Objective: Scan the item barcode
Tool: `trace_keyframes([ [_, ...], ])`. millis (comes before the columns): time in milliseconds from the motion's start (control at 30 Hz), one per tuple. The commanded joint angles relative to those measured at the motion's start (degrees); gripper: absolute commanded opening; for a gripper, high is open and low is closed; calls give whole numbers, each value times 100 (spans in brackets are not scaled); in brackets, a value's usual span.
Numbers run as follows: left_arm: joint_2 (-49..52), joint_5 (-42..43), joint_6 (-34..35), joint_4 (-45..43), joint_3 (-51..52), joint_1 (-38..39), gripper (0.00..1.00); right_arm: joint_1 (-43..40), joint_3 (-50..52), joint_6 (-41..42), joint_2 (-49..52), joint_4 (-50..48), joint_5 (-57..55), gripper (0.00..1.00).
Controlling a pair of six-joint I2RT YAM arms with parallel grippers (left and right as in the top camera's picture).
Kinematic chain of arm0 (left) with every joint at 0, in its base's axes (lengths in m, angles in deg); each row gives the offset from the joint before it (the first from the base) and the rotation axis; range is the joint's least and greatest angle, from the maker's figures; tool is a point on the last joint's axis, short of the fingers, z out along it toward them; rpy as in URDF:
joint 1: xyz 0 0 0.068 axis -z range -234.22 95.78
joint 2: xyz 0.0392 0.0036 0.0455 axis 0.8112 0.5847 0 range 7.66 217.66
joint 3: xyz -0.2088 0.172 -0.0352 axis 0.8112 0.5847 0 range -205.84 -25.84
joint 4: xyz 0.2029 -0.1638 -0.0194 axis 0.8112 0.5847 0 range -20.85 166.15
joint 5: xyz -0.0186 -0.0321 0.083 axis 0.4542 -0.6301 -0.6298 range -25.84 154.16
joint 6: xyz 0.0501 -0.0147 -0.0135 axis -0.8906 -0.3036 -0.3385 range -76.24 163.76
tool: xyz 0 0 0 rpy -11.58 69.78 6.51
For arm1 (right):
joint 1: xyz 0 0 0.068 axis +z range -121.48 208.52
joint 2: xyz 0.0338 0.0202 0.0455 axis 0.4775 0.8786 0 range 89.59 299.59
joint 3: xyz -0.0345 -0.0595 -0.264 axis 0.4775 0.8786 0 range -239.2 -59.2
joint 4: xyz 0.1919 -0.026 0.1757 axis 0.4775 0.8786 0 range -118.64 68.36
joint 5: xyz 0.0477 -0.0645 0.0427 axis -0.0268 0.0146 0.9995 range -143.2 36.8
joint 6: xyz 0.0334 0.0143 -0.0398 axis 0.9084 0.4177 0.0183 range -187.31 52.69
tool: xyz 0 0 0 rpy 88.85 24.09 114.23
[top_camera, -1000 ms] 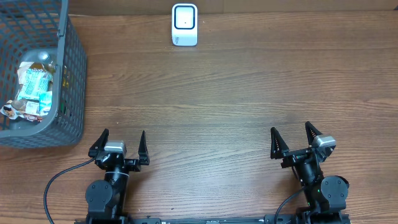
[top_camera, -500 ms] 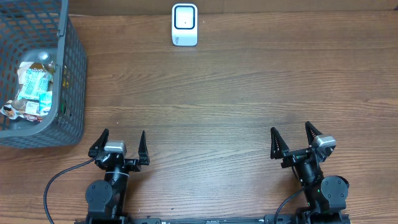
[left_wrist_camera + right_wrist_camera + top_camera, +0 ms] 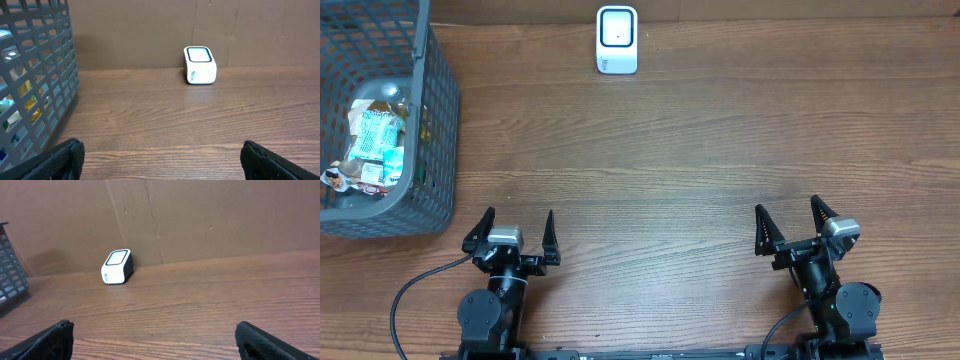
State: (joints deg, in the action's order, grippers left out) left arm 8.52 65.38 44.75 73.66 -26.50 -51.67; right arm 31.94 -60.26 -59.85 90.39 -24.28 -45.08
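Nothing visibly changes across the overhead views. The left gripper [image 3: 519,213] and right gripper [image 3: 786,204], low in the frame, sit exactly as a second ago, jaws equally spread.

Nothing here is legible. The white scanner [image 3: 200,66] bears a small blue mark [image 3: 194,76] on its front, too tiny to read.
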Motion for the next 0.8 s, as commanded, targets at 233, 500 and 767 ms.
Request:
trace_keyframes([
  [233,-55,177,-81,-13,28,11,100,26,61,2,-63,-33,-52,100],
  [500,-44,664,839,-1001,-66,11,100,26,61,2,-63,-33,-52,100],
  [767,-44,1344,1853,-2898,-892,11,100,26,61,2,-63,-33,-52,100],
])
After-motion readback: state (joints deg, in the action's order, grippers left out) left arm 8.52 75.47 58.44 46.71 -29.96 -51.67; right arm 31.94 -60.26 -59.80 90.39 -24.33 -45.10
